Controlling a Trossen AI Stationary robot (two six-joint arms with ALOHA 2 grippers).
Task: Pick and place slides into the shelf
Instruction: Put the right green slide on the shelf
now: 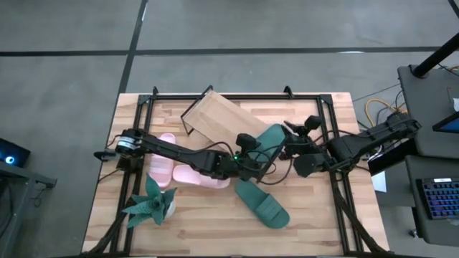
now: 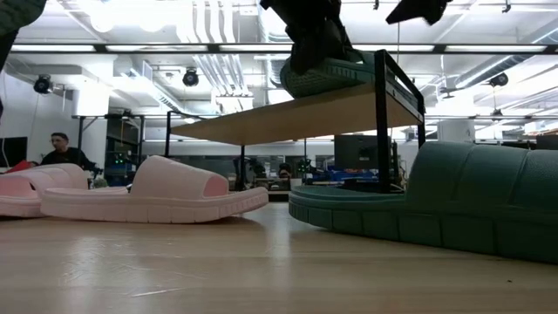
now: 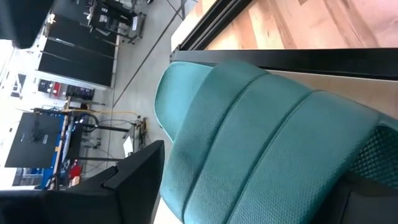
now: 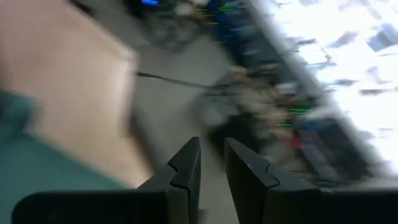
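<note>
One dark green slide [image 1: 270, 138] lies on the right end of the shelf [image 1: 215, 117], a light wood board on black wire legs; the low view shows that green slide [image 2: 327, 77] up on the shelf board [image 2: 288, 113]. My left gripper [image 1: 257, 155] is at this slide, with its fingers on either side of its strap. The second green slide [image 1: 262, 203] lies flat on the table in front. Two pink slides [image 1: 188, 173] lie to the left of it. My right gripper [image 1: 296, 140] hovers just right of the shelf, shut and touching nothing. My left gripper [image 3: 249, 193] spans the green slide's ribbed strap [image 3: 249, 143] along the slide's length, one finger [image 3: 134, 180] at the strap's toe-side edge and one at the foot opening. In the low view it comes down on the slide from above. The slide's sole lies on the shelf board [image 3: 348, 93].
A green toy plant [image 1: 152, 204] stands at the table's near left. A black metal frame [image 1: 333, 129] runs around the table top. Bare wood shows along the near edge to the right of the table-level green slide. People and equipment show in the room beyond the table.
</note>
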